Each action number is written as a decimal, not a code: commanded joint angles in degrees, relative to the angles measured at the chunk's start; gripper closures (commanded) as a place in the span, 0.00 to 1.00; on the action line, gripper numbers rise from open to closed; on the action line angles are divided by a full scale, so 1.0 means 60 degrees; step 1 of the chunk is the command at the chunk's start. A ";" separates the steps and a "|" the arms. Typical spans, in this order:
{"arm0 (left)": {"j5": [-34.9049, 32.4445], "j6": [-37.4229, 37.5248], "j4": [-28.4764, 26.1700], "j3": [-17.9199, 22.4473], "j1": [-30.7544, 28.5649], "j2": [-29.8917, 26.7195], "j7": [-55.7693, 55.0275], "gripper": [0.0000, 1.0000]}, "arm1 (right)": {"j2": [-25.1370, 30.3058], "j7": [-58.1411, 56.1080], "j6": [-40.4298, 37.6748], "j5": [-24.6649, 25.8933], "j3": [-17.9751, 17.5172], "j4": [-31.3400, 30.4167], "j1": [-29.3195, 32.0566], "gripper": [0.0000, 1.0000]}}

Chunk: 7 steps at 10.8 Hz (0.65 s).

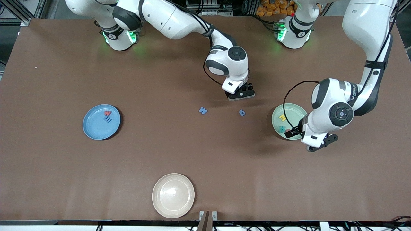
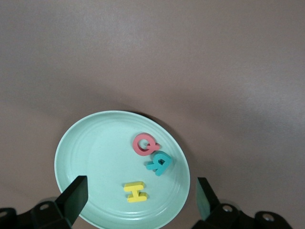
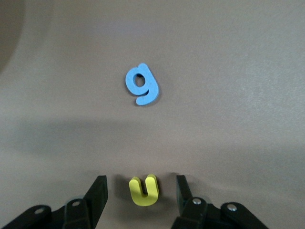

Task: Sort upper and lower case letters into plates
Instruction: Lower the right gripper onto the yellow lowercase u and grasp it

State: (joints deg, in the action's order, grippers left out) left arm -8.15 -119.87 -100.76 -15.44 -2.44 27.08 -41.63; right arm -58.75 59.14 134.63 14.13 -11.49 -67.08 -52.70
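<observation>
Right now your right gripper [image 3: 140, 180] is down at the table [image 1: 205, 160], upper centre of the front frame. Its fingers [image 3: 100, 191] stand partly open on either side of the yellow u [image 3: 143, 191], with a sliver of table showing on each side, so it has hold of nothing. You only see that u from the right wrist view; in the front view the gripper's body covers it completely.

Just lower in the front frame, the blue g [image 1: 242, 112] lies alone on bare table. The blue M [image 1: 203, 110] lies beside it, toward the right arm's end, with open room all around both.

Your left gripper [image 2: 140, 183] hangs over the mint plate [image 2: 71, 148], spread wide and empty. Its wrist view shows you the red Q [image 2: 145, 144] touching the teal R [image 2: 159, 162], and the yellow H [image 2: 135, 192] apart from them. That plate's edge is cut off at the bottom of the frame. From the front, the left arm hides part of the plate, and you cannot make out the Q there.

At mid-height toward the right arm's end, the sky blue plate [image 1: 91, 128] holds the red w [image 1: 108, 113] and blue m [image 1: 108, 119], close together. The cream plate [image 1: 173, 195] sits at lower centre, near the table's edge.
</observation>
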 commanded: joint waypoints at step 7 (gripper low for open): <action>-0.0810 0.0261 0.0592 -0.0019 0.0070 0.0058 0.0772 0.00 | -0.0301 0.0207 -0.0129 0.0398 0.0099 0.0414 -0.0167 0.83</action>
State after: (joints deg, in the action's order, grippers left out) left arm -12.14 -119.63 -98.23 -15.48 -1.70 27.16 -38.14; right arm -59.07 59.16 134.34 14.84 -11.42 -66.74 -52.86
